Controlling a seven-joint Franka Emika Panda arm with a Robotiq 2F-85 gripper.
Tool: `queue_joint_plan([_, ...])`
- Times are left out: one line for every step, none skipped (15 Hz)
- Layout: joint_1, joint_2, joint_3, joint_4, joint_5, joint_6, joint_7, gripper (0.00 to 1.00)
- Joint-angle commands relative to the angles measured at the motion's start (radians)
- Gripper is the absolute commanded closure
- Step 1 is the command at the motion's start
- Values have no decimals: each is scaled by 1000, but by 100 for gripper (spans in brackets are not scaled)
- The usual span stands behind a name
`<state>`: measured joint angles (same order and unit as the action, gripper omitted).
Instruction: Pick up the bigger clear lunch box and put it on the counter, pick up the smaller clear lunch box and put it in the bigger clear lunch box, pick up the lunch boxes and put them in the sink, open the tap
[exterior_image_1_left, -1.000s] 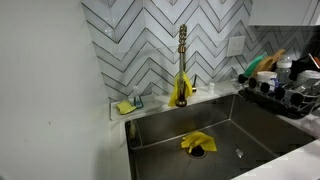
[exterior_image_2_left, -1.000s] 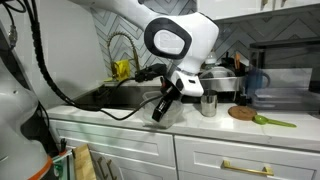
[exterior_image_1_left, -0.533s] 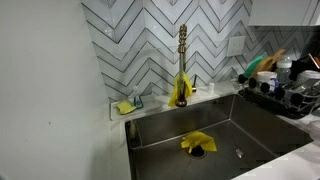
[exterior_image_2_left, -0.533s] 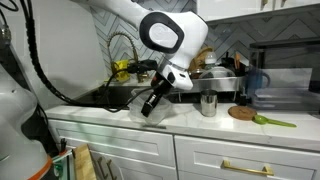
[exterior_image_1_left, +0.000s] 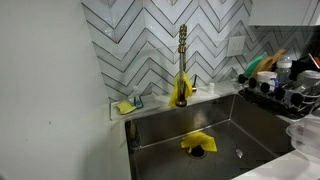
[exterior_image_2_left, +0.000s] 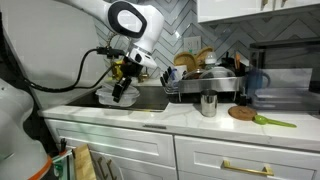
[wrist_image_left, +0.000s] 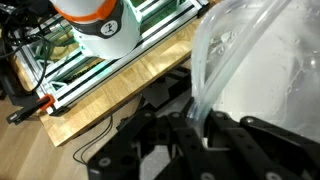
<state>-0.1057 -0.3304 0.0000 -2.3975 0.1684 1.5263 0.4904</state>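
Observation:
In the wrist view my gripper (wrist_image_left: 197, 122) is shut on the thin wall of the bigger clear lunch box (wrist_image_left: 262, 60), which fills the upper right. Two clear rims seem to lie one inside the other there; I cannot tell whether the smaller clear lunch box is nested inside. In an exterior view the gripper (exterior_image_2_left: 119, 91) hangs over the sink (exterior_image_2_left: 152, 99), beyond the white counter (exterior_image_2_left: 130, 116). A pale clear edge (exterior_image_1_left: 304, 131) shows over the right end of the sink (exterior_image_1_left: 245, 125). The brass tap (exterior_image_1_left: 182, 58) stands upright behind the basin.
A yellow cloth (exterior_image_1_left: 197, 142) lies over the drain. A yellow sponge (exterior_image_1_left: 126, 107) sits on the ledge by the wall. A loaded dish rack (exterior_image_1_left: 285, 88) borders the basin's right side. A steel cup (exterior_image_2_left: 209, 105) and a round board (exterior_image_2_left: 243, 113) stand on the worktop.
The arm has swung left from the front of the counter to above the sink, carrying the clear box. A clear edge has come into the sink view at the right.

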Motion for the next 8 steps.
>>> queue_joint_plan([78, -77, 98, -48, -7, 47, -16, 98])
queue_joint_plan([102, -71, 126, -47, 4, 82, -20, 98])
queue_joint_plan([123, -64, 148, -38, 16, 110, -27, 98])
queue_joint_plan([93, -49, 122, -16, 5, 58, -4, 98])
queue_joint_plan([108, -48, 139, -15, 5, 67, 4, 93])
queue_joint_plan([109, -47, 142, -14, 5, 67, 7, 93])
queue_joint_plan([106, -47, 137, -14, 4, 67, 7, 93])
queue_joint_plan([101, -45, 130, -13, 4, 67, 5, 93])
